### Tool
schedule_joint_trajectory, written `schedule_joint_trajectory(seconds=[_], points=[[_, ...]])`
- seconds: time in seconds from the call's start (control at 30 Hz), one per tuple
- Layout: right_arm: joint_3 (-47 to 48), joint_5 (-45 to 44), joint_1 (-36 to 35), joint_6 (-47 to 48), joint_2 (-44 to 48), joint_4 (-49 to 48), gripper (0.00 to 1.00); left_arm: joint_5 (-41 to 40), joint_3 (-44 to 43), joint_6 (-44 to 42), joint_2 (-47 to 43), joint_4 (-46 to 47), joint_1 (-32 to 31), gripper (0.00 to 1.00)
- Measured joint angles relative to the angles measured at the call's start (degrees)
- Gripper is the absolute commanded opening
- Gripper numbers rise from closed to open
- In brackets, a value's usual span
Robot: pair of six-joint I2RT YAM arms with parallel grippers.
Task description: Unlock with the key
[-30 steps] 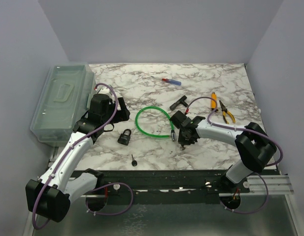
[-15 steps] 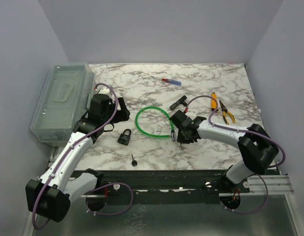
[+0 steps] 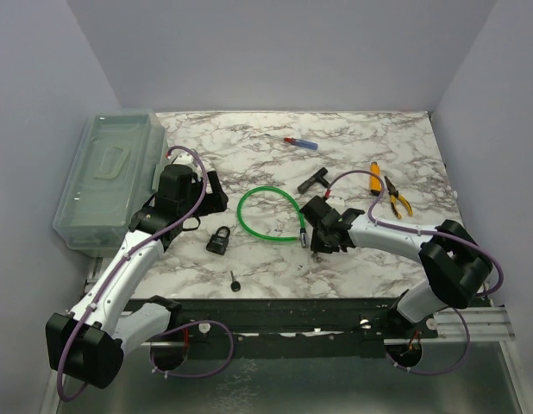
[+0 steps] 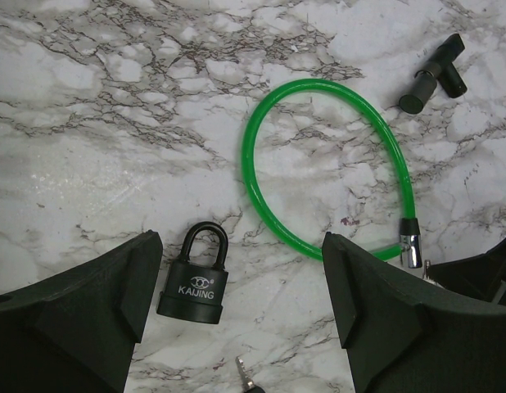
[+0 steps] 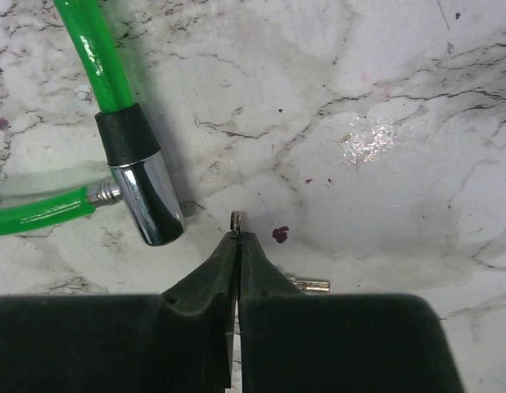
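While the right hand (image 5: 237, 246) is closed on a small key (image 5: 235, 218), only the metal tip shows past the fingertips. The tip sits just beside the chrome barrel (image 5: 146, 201) of the green cable lock (image 5: 93, 49), which lies free on the tabletop (image 3: 361, 138). A second metal piece shows under the fingers; what it is cannot be told.

The left hand (image 4: 241, 246) is wide open and grips nothing. It hovers above the padlock (image 4: 193, 282), which lies flat on the tabletop. A loose key (image 3: 235, 281) lies near the padlock, toward the near edge.

Likely faults from this position:
- The key may twist or slip, because the grip is a thin pinch.
- The barrel may slide away when the key presses on it, because nothing restrains the cable lock.
- The key may not fit. Which key belongs to which lock cannot be told.

Count of items:
- Hands: two.
- Locks: two (one padlock, one cable lock).
- Keys: two clearly seen (one gripped, one loose).
- Black T-handled tool (image 3: 316, 179): one.
- Yellow pliers (image 3: 396, 198): one.
- Orange-handled tool (image 3: 374, 175): one.
- Red-and-blue pen-shaped tool (image 3: 301, 142): one.
- Clear plastic box (image 3: 107, 177): one, at the left edge.
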State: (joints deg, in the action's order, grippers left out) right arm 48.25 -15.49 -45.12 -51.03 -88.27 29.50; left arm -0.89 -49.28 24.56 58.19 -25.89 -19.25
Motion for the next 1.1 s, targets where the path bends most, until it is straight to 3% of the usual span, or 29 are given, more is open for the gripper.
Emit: schedule_joint_trajectory(seconds=[0.47, 0.67, 0.77, 0.97, 1.1], points=[[0.0, 2.8, 0.0, 0.0, 0.0, -3.7, 0.23, 0.0, 0.0, 0.0, 0.0, 0.0, 0.0, 0.86], [-0.5, 3.5, 0.0, 0.3, 0.0, -4.1, 0.46, 0.0, 0.0, 0.0, 0.0, 0.0, 0.0, 0.86], [-0.8, 3.5, -0.1, 1.7, 0.4, -3.9, 0.53, 0.0, 0.0, 0.0, 0.0, 0.0, 0.0, 0.86], [-0.8, 3.6, -0.1, 6.0, 2.4, -3.7, 0.54, 0.0, 0.0, 0.0, 0.0, 0.0, 0.0, 0.86], [-0.8, 4.8, -0.1, 8.1, 2.6, -3.8, 0.50, 0.0, 0.0, 0.0, 0.1, 0.0, 0.0, 0.86]])
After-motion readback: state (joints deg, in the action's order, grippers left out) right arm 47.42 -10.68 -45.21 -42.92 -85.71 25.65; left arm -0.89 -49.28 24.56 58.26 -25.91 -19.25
